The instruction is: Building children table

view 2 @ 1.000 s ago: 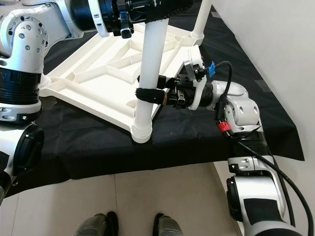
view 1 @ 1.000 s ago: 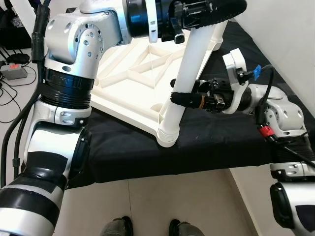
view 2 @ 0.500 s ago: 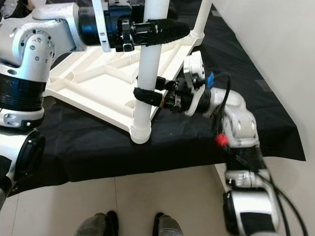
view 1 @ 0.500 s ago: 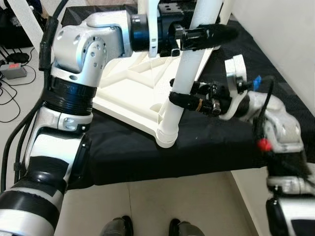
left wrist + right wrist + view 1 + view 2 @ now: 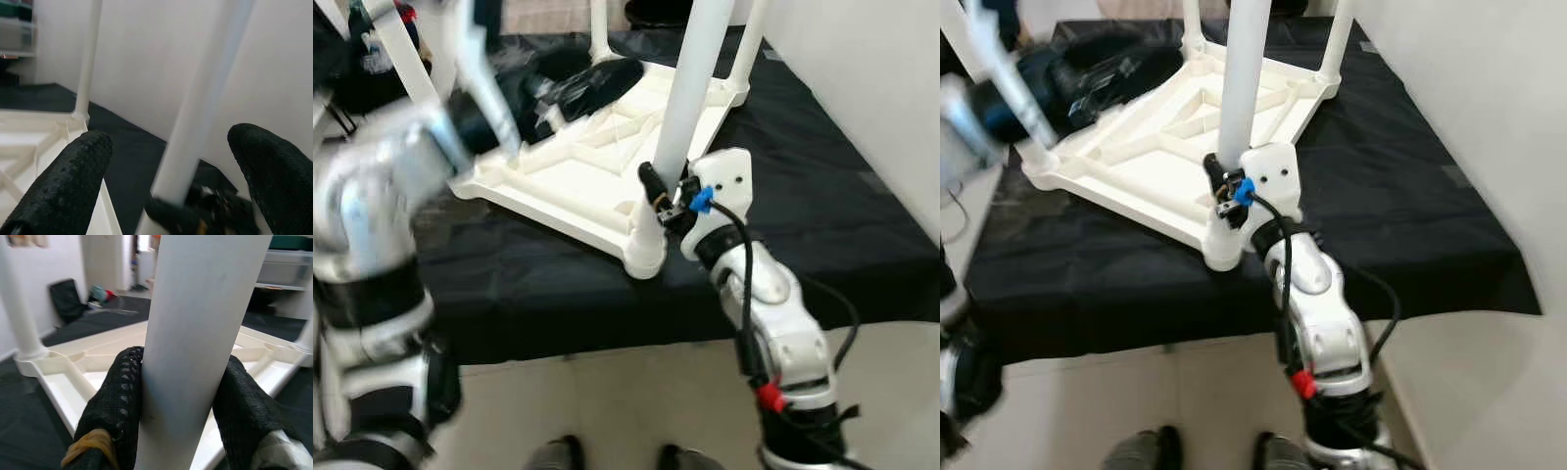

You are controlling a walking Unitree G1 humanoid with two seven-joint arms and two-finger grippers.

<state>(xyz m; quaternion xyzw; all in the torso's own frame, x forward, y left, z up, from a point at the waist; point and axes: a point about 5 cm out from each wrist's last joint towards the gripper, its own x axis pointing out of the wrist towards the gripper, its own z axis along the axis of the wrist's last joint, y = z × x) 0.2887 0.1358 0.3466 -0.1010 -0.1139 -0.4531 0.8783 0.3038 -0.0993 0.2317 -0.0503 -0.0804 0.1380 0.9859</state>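
Here the right gripper (image 5: 183, 396) is pinching the near white leg (image 5: 680, 117) low on its shaft, just above the corner socket of the upturned tabletop (image 5: 578, 176). The leg's long axis is running upward between the fingers (image 5: 117, 396), standing almost upright. The left gripper (image 5: 168, 161) is hanging spread and clear, the leg lying ahead of it, so the right arm is nearer.
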